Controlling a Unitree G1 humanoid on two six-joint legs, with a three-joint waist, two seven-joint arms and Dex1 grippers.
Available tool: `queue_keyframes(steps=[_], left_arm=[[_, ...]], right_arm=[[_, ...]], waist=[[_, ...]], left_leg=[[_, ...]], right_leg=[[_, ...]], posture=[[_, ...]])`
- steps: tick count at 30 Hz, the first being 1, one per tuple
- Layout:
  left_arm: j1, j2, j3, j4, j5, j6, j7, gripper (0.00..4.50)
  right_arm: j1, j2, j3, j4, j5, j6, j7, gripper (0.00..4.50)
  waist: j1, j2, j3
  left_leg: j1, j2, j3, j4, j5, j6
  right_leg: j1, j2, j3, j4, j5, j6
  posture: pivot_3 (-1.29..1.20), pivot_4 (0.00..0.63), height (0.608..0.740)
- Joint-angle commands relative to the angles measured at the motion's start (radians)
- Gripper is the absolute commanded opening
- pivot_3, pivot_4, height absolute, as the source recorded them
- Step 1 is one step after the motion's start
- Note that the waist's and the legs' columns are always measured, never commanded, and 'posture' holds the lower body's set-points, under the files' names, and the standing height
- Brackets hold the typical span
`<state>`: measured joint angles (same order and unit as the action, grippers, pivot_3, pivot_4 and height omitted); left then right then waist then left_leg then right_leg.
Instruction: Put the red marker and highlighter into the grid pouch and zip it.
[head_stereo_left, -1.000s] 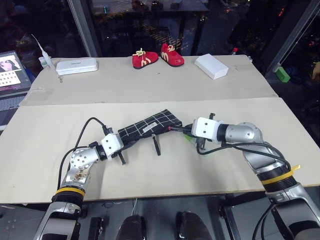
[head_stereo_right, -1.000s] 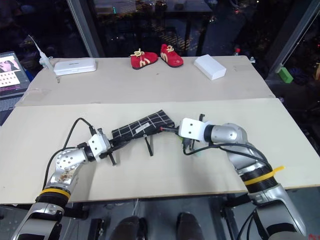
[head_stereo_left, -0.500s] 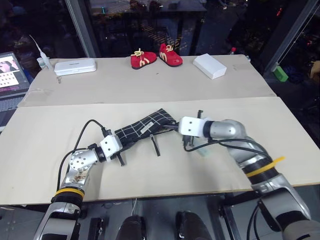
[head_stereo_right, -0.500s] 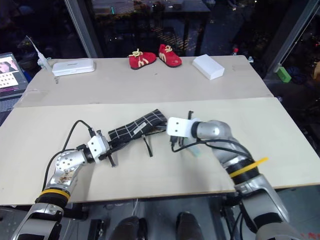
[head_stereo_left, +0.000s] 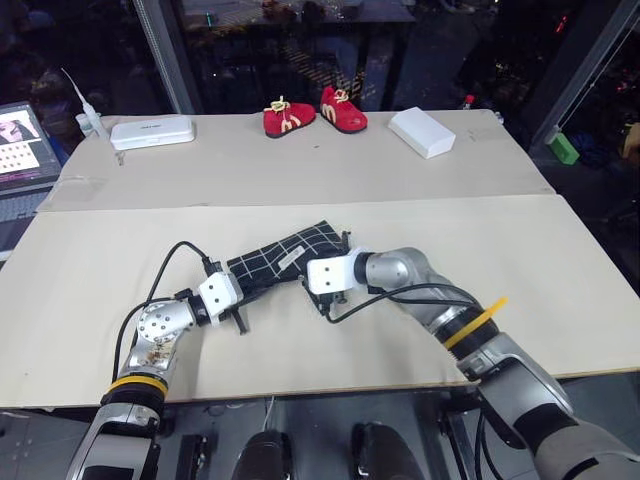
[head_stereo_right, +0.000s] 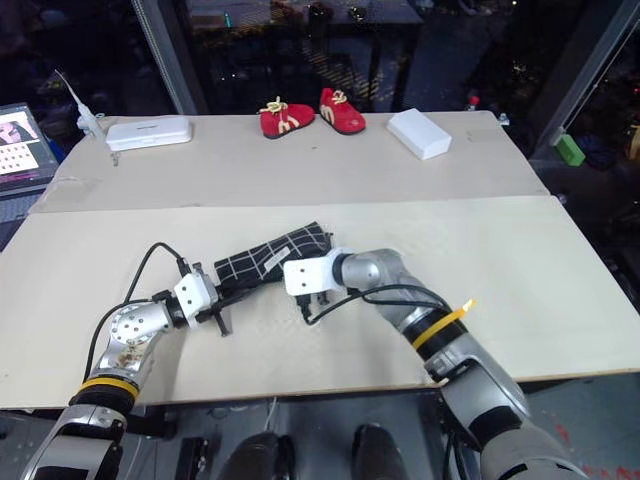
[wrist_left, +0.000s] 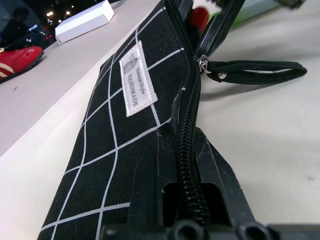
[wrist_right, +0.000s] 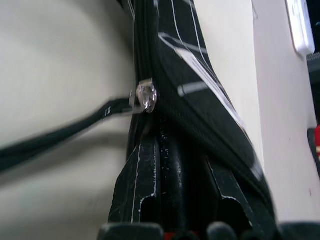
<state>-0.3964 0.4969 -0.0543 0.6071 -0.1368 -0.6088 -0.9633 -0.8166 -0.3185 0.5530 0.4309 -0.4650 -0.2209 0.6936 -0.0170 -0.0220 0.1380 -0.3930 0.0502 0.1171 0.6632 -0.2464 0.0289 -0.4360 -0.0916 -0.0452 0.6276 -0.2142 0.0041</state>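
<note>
The grid pouch (head_stereo_left: 285, 258) lies slanted on the near board, black with white lines and a white label (wrist_left: 134, 80). My left gripper (head_stereo_left: 243, 287) is shut on its near end, with the zip running between the fingers (wrist_left: 150, 185). My right gripper (head_stereo_left: 308, 268) is at the zip edge by the slider (wrist_right: 145, 96) and is shut on the red marker. The marker's red end (wrist_left: 200, 15) shows at the pouch's mouth. The cord loop (wrist_left: 255, 70) trails over the table. The highlighter (wrist_left: 257, 6) lies just beyond the pouch.
On the far board are a pair of red shoes (head_stereo_left: 315, 112), a white box (head_stereo_left: 422, 131) and a white case (head_stereo_left: 152, 131). A screen (head_stereo_left: 20, 145) sits at the far left. A green block (head_stereo_left: 564, 148) lies beyond the table's right edge.
My right gripper has swung left along the pouch toward the left gripper, rolling its wrist, and now sits over the zip edge. The left gripper has kept its hold and place.
</note>
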Motion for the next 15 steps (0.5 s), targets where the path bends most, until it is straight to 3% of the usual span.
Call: queue_keyframes(steps=[1,3,5,9,15], left_arm=[[-0.016,-0.011,0.001,-0.018,-0.007,-0.025,-0.001,0.00],[-0.015,-0.013,0.002,-0.020,-0.006,-0.025,0.001,0.00],[-0.012,-0.014,0.002,-0.029,-0.006,-0.020,0.003,0.00],[-0.011,-0.018,0.003,-0.043,-0.007,-0.010,0.007,0.00],[-0.012,-0.029,0.000,-0.060,-0.007,0.004,0.016,0.00]], right_arm=[[-0.008,0.011,0.007,0.009,0.023,-0.106,0.008,0.53],[-0.003,0.003,-0.004,0.022,0.033,-0.125,0.015,1.54],[0.005,-0.011,-0.037,0.016,0.073,-0.106,0.042,2.05],[-0.005,-0.048,-0.114,0.019,0.114,-0.077,0.024,3.47],[0.063,-0.154,-0.247,-0.088,0.309,-0.020,0.153,3.47]], waist=[[0.000,0.000,0.000],[0.001,0.000,0.000],[0.000,0.000,0.000],[0.000,0.000,0.000],[0.005,0.000,0.000]], left_leg=[[0.000,0.000,0.000,0.000,0.000,0.000],[0.000,0.000,0.000,0.000,0.000,0.000],[0.000,0.000,0.000,0.000,0.000,0.000],[0.000,0.000,0.000,0.000,0.000,0.000],[0.000,0.000,-0.001,0.000,0.000,0.000]], right_leg=[[0.000,0.000,0.000,0.000,0.000,0.000],[0.000,0.000,0.000,0.000,0.000,0.000],[0.000,0.000,0.000,0.000,0.000,0.000],[0.000,0.000,0.000,0.000,0.000,0.000],[0.001,0.000,-0.001,-0.001,0.000,0.000]], posture=[[0.00,0.150,0.740],[0.00,0.150,0.740],[0.00,0.150,0.740],[0.00,0.150,0.740],[0.00,0.150,0.740]])
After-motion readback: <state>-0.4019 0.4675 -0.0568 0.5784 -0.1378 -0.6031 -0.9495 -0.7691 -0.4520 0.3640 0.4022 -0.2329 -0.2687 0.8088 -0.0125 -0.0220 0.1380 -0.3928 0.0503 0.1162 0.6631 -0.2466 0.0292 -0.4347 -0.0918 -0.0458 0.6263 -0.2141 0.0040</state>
